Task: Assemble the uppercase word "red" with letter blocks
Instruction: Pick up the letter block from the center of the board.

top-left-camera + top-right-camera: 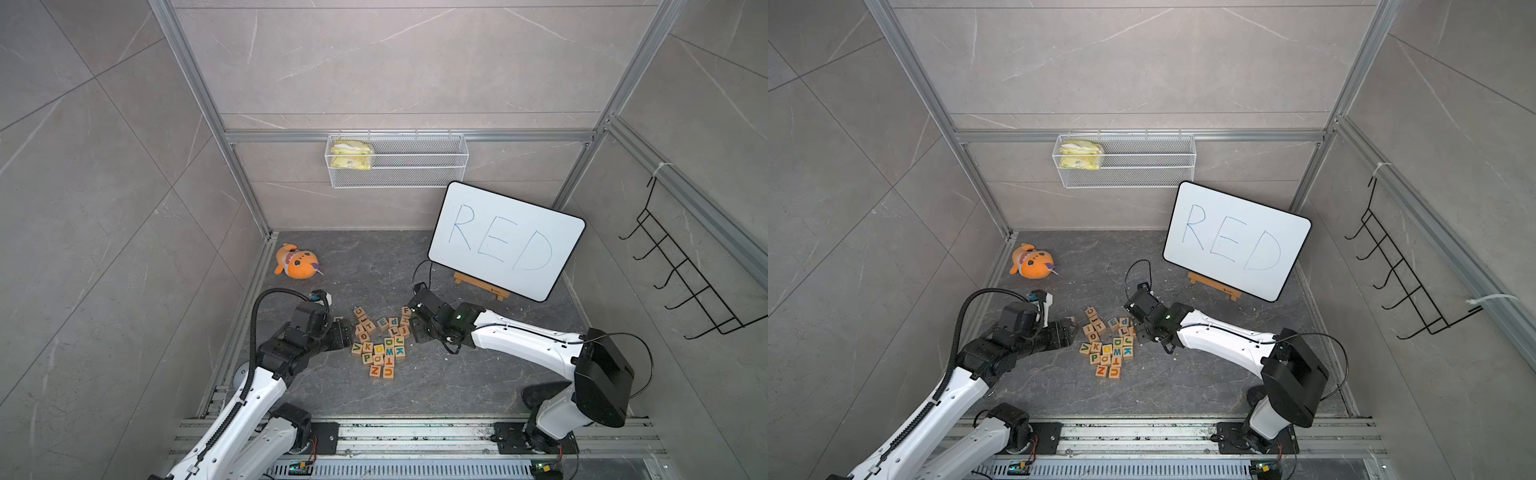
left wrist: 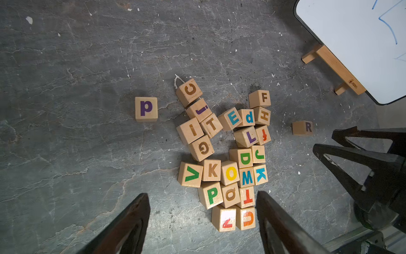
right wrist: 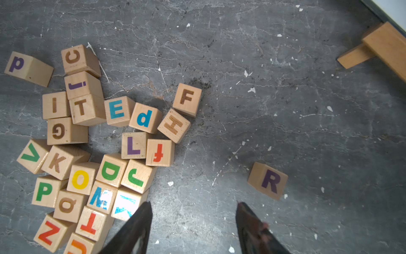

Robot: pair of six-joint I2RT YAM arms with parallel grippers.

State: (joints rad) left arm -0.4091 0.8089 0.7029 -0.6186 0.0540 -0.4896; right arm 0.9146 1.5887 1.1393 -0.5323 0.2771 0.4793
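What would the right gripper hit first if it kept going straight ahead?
Probably bare floor: the right gripper aims between the R block and the pile of blocks, touching neither, though depth is hard to judge.

Purple R (image 3: 268, 181), blue E (image 3: 117, 110), green D (image 3: 111, 170)

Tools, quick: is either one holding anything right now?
Left tool: open, holding nothing.
Right tool: open, holding nothing.

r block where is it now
In the right wrist view the R block lies alone on the floor, off the right-arm side of the pile, nearest the f block and the right gripper.
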